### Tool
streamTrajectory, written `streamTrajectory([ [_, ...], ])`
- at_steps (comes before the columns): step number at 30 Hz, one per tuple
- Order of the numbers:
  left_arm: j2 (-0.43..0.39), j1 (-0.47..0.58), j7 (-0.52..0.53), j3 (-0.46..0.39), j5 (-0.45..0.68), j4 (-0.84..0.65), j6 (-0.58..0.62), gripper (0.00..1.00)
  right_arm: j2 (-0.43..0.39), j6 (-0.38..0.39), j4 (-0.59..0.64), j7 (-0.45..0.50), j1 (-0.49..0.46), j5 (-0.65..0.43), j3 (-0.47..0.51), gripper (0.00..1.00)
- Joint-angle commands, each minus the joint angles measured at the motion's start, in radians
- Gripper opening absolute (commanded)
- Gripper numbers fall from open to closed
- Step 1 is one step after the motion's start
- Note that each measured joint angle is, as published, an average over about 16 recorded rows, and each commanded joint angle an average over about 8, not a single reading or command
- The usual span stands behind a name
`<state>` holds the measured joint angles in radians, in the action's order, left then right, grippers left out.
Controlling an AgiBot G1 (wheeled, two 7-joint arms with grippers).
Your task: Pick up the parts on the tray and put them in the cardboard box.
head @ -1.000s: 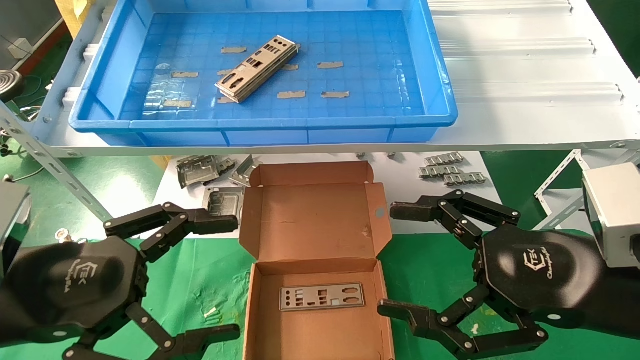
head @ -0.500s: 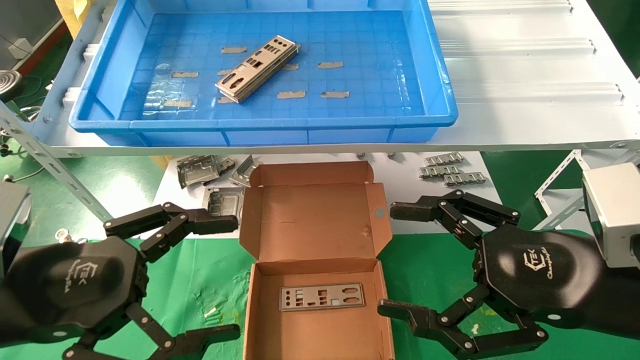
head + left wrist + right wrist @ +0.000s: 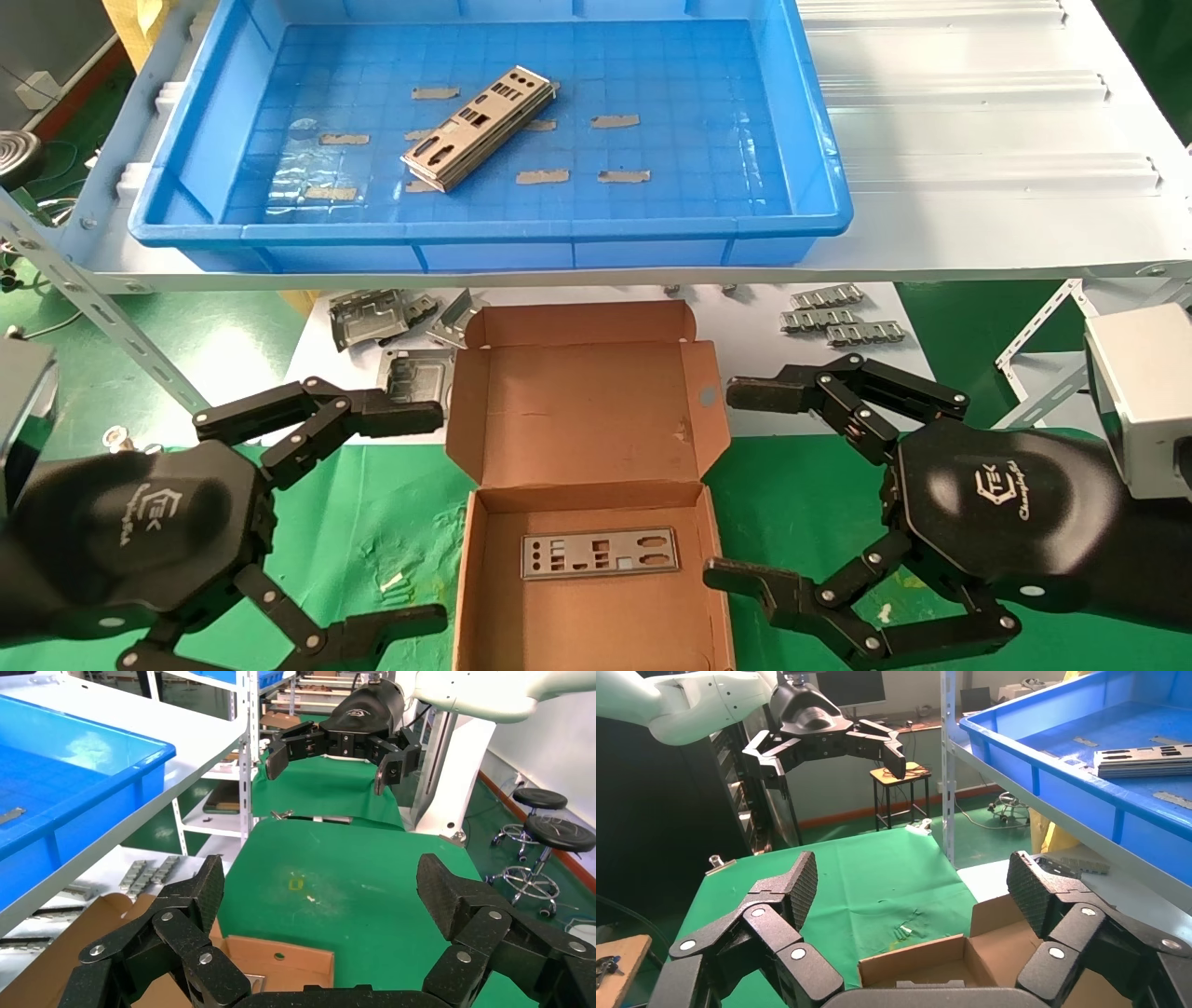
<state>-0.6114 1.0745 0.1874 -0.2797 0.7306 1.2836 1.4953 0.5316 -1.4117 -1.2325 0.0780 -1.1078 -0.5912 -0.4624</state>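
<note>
While both arms are idling with jaws spread and empty, left gripper (image 3: 410, 517) at 9 o'clock and right gripper (image 3: 745, 485) at 3 o'clock of the cardboard box (image 3: 596, 596), the parts (image 3: 480, 128) are lying stacked in the tray (image 3: 494, 226) at 12 o'clock; a pinch risks lifting several plates at once.

Factory-style workshop or assembly test bay. White ribbed counter (image 3: 978, 140) on slotted steel shelving uprights (image 3: 244, 755); beside the uprights, green mats (image 3: 337, 881) over benches and floor. Stamped metal frames (image 3: 372, 317) loose below the counter. Round stools (image 3: 548, 822) and a monitor (image 3: 852, 686) farther off.
</note>
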Motion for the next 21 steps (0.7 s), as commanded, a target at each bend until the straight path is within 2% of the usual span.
streamTrajectory([
  [1,0.000,0.000,0.000,0.000,0.000,0.000,0.000,1.00,0.000,0.000,0.000,0.000,0.000,0.000,0.000,1.00],
  [21,0.000,0.000,0.000,0.000,0.000,0.000,0.000,1.00,0.000,0.000,0.000,0.000,0.000,0.000,0.000,1.00],
])
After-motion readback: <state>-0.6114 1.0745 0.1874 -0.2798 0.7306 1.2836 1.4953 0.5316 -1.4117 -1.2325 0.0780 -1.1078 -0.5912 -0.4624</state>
